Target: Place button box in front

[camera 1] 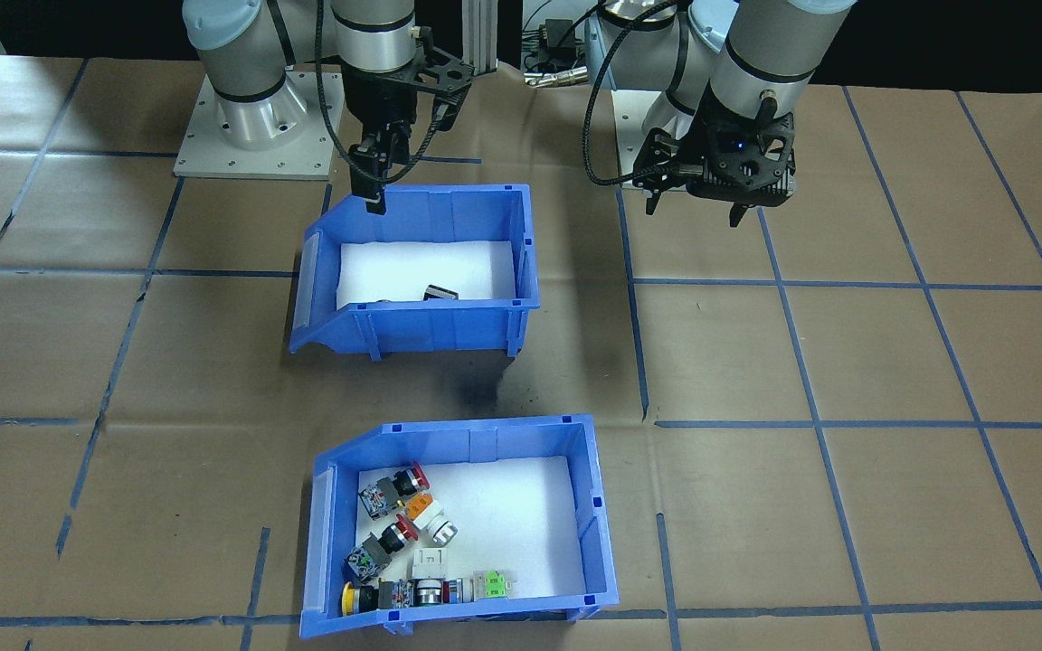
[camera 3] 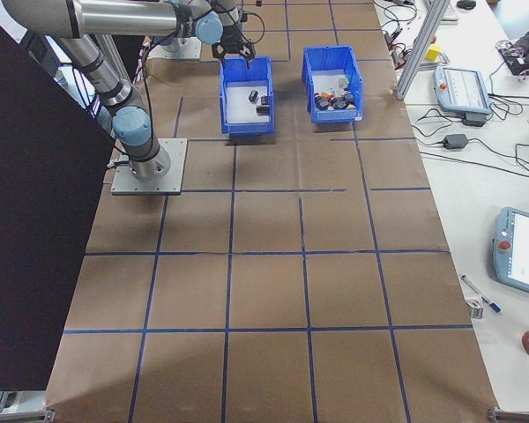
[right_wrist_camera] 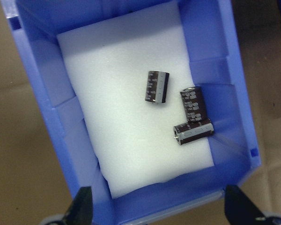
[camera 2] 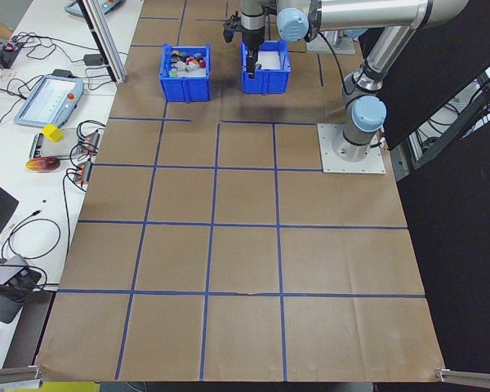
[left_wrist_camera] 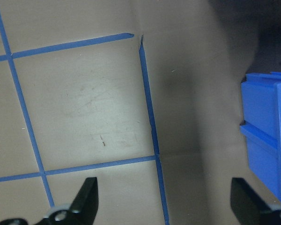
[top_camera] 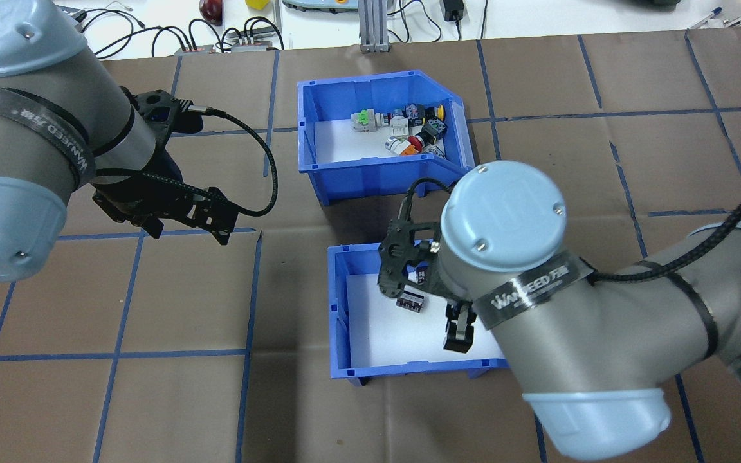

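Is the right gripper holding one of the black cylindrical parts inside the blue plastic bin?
No. The right gripper is open above the blue plastic bin, and the three black cylindrical parts lie untouched on the foam.

The tabletop (camera 1: 892, 362) is brown paper, ruled into squares by blue tape lines. The button box (camera 1: 593, 533) is blue with a white foam floor and carries switches capped in red, yellow, orange and green; the second bin (camera 1: 525, 244) is the same blue with white foam, holding black cylinders (right_wrist_camera: 157, 86) with pale lettering. Both arms are grey with light blue joint caps and black pincer hardware.
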